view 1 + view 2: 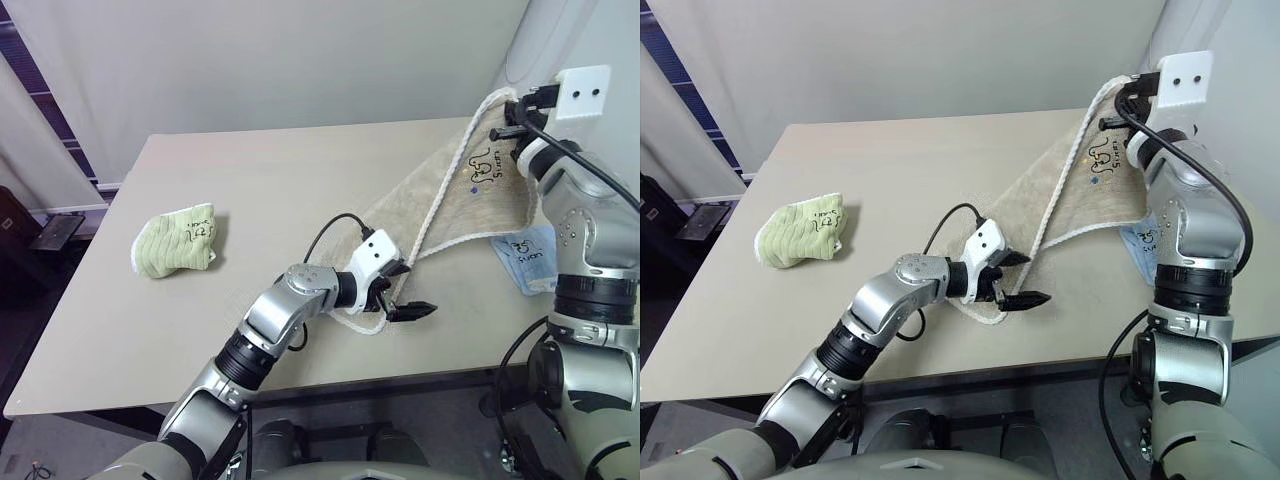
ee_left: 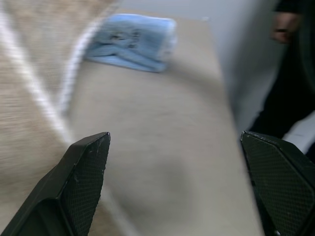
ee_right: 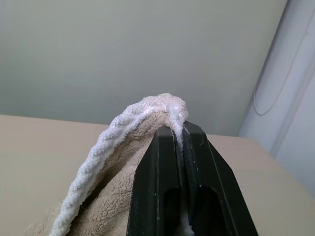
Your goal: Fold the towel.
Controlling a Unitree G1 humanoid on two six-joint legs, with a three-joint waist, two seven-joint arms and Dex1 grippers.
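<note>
Left tool point(image 1: 405, 296) hangs low over the beige worktop point(image 1: 280, 190), fingers spread wide and empty, right beside the near hem of the large tan terry towel with white corded edging point(image 1: 470, 205). Beyond it, the right tool point(image 3: 178, 129) pinches a towel corner high, cloth draping down to the worktop.

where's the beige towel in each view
Left eye: towel right of centre, draped from the raised right gripper.
Right eye: towel right of centre.
Left wrist: towel along one side.
Right wrist: towel pinched, bunched over the gripper.
Shared landmark: its white corded edging.
</note>
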